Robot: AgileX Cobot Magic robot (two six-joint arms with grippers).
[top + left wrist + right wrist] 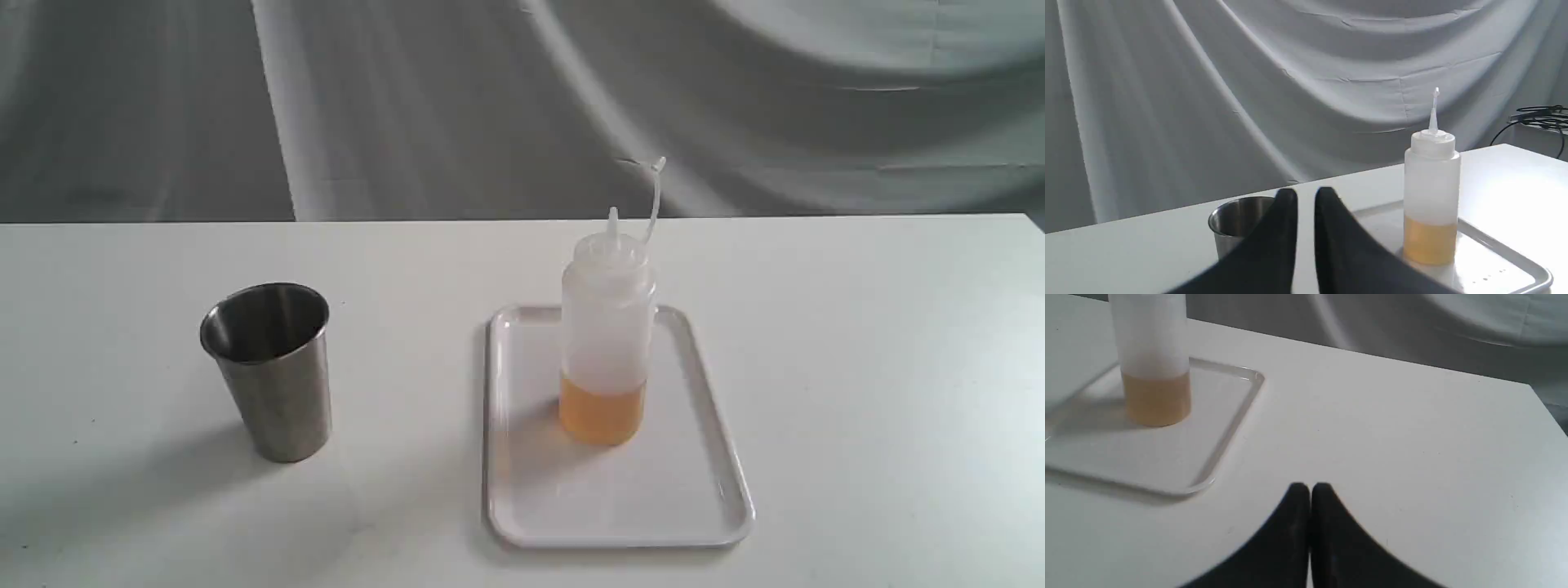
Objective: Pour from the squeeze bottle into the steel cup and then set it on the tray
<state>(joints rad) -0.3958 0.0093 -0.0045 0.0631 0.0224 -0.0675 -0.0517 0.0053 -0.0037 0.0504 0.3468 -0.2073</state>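
Note:
The squeeze bottle (606,343) stands upright on the white tray (694,490), with amber liquid filling its lower part and its cap strap sticking up beside the nozzle. The steel cup (273,367) stands upright on the table, left of the tray and apart from it. Neither gripper shows in the exterior view. My left gripper (1305,195) hovers short of the cup (1237,224) and bottle (1431,196), its black fingers nearly together with nothing between them. My right gripper (1310,488) is shut and empty over bare table, off to the side of the tray (1126,457) and bottle (1153,355).
A white table (857,367) carries everything, with a grey draped cloth (490,98) behind it. Black cables (1539,116) lie beyond the table's far corner in the left wrist view. The table's edge and corner show well beyond the right gripper (1541,404).

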